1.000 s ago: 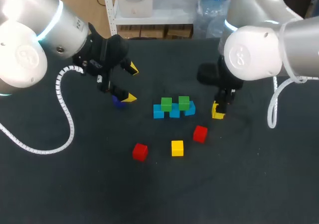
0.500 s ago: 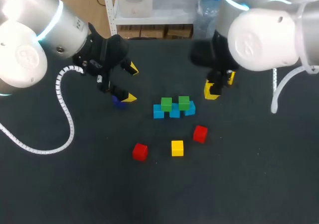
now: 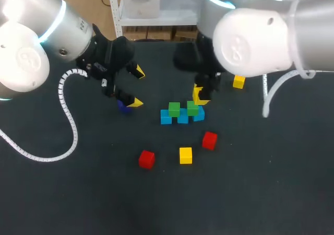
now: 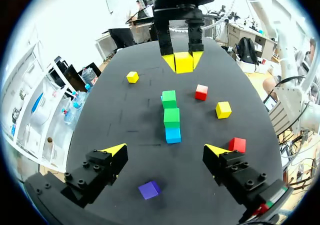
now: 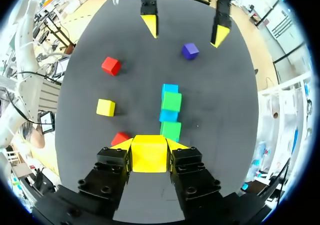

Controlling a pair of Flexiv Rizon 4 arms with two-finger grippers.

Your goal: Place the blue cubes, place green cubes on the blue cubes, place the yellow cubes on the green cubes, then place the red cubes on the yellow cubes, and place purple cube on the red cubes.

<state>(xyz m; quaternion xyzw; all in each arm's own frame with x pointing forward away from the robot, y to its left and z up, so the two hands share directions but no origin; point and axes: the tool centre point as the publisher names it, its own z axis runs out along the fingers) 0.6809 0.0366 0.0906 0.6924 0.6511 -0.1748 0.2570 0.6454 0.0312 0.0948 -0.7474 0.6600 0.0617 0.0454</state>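
Note:
Three blue cubes (image 3: 182,118) lie in a row mid-table, with two green cubes (image 3: 174,108) (image 3: 192,108) on top. My right gripper (image 3: 198,95) is shut on a yellow cube (image 5: 148,153) and hangs just behind and above the right-hand green cube (image 5: 171,130). My left gripper (image 3: 134,87) stands open over the purple cube (image 3: 123,107), which lies under and between the fingers (image 4: 150,189). Two red cubes (image 3: 146,159) (image 3: 209,140) and a yellow cube (image 3: 186,155) lie nearer the front. Another yellow cube (image 3: 239,81) sits at the back right.
The dark table (image 3: 104,193) has wide bare room at the front and on the left. My right arm's large white body (image 3: 255,34) hangs over the back right of the table.
My right arm has lifted the yellow cube from right of the stack and carried it left, up to the green cubes. The left arm has kept still.

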